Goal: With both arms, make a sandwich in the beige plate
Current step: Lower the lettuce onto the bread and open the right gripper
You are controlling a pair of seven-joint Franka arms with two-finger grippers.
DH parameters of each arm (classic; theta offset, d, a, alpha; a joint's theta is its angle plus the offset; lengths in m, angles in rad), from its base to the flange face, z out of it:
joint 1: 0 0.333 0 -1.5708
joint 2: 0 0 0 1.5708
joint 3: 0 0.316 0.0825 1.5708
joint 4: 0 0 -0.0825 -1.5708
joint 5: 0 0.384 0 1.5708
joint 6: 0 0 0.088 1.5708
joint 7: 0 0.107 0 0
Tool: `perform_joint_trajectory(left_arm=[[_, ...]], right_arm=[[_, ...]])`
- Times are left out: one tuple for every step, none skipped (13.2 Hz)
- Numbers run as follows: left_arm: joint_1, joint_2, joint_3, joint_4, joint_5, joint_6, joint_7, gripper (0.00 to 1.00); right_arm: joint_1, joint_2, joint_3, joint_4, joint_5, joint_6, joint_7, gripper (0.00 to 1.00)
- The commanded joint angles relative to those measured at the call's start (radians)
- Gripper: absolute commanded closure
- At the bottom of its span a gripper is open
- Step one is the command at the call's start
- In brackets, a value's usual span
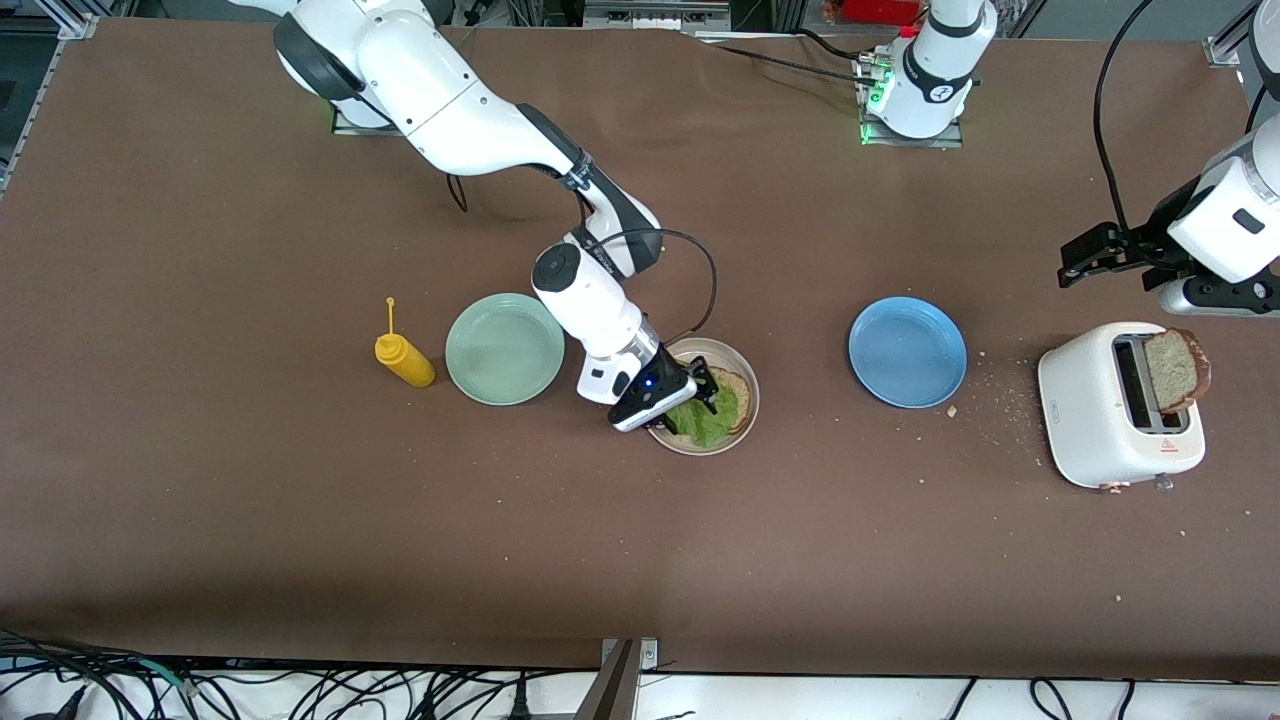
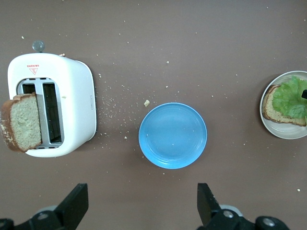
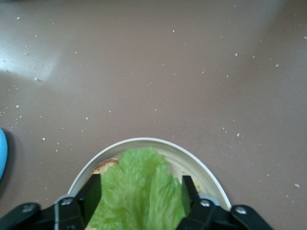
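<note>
Table [image 1: 250, 520]: brown cloth surface, crumb-strewn, most thickly around the toaster.
Right arm [image 1: 450, 110]: reaching from its base down to the middle of the table, wrist bent over the beige plate.
Left arm [image 1: 1235, 215]: waiting high above the table at its own end, to one side of the toaster.
Toaster [image 1: 1110, 415]: white, two slots, at the left arm's end; slot toward the blue plate empty.
Bread slice [image 1: 1175, 370]: brown wholegrain, dark crust, standing upright in a toaster slot, top half proud of it.
Blue plate [image 1: 907, 351]: bare, between toaster and beige plate.
Mint-green plate [image 1: 504, 348]: bare, beside the beige plate toward the right arm's end.
Beige plate [image 1: 745, 385]: mid-table, holding the half-built sandwich.
Sandwich [image 2: 283, 103]: one bread slice flat on the plate, lettuce leaf [image 3: 139, 191] lying over it; no top slice yet.
Mustard bottle [image 1: 403, 358]: yellow, beside the mint-green plate.
Right claw [image 1: 700, 395]: low over the lettuce, fingers [image 3: 91, 194] spread to either side of the leaf, pinching nothing.
Left claw [image 2: 141, 203]: spread wide, empty.
Key relation: toaster slice well below and to one side of the left claw, well apart from the right one; left arm judged far the nearer for fetching the top slice, slice's flat faces running along the slot.
</note>
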Motion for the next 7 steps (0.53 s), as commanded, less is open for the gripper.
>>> perform_joint_trajectory(left_arm=[[-0.001,0.006,0.0,0.022,-0.004,-0.012,0.006,0.0],[-0.001,0.006,0.0,0.022,-0.004,-0.012,0.006,0.0],[-0.001,0.006,0.0,0.022,-0.004,-0.012,0.006,0.0],[-0.001,0.006,0.0,0.022,-0.004,-0.012,0.005,0.0],[-0.001,0.006,0.0,0.022,-0.004,-0.012,0.003,0.0],[-0.002,0.006,0.0,0.022,-0.006,-0.012,0.003,0.0],[-0.001,0.006,0.0,0.022,-0.006,-0.012,0.003,0.0]], right_arm=[[0.003,-0.022,0.004,0.02,0.021,-0.002,-0.019,0.0],[0.0,-0.043,0.004,0.009,0.021,-0.005,-0.019,0.0],[-0.005,-0.072,0.004,-0.027,0.021,-0.018,-0.019,0.0],[-0.014,-0.117,0.004,-0.075,0.022,-0.045,-0.019,0.0],[-0.031,-0.169,0.004,-0.134,0.021,-0.089,-0.022,0.0],[-0.048,-0.222,0.004,-0.191,0.019,-0.135,-0.023,0.0],[-0.06,-0.27,0.004,-0.239,0.021,-0.175,-0.023,0.0]])
